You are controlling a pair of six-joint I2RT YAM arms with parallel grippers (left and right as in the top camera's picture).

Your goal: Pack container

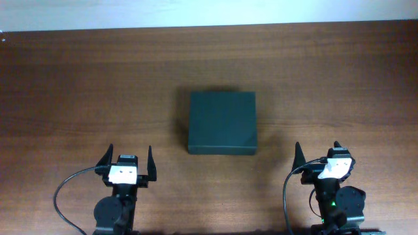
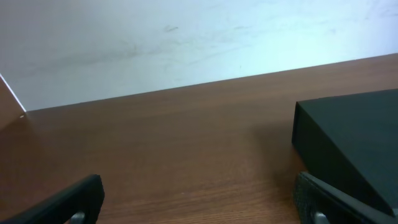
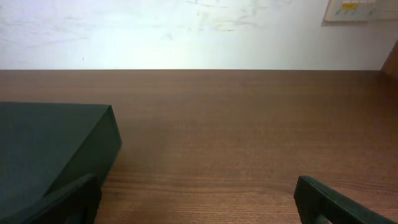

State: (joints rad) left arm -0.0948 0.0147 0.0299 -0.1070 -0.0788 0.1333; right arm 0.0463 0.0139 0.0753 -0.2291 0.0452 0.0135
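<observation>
The container (image 1: 222, 122) is a dark green rectangular box with its lid down, lying flat in the middle of the wooden table. It shows at the right edge of the left wrist view (image 2: 354, 143) and at the left edge of the right wrist view (image 3: 50, 146). My left gripper (image 1: 128, 158) is open and empty near the front edge, to the box's front left. My right gripper (image 1: 319, 151) is open and empty, to the box's front right. In each wrist view the fingertips (image 2: 199, 196) (image 3: 196, 196) sit wide apart over bare wood.
The brown wooden table (image 1: 78, 85) reaches to a pale wall at the back. A black cable (image 1: 65, 189) loops beside the left arm and another (image 1: 287, 196) beside the right arm. A small wall panel (image 3: 360, 9) shows top right in the right wrist view.
</observation>
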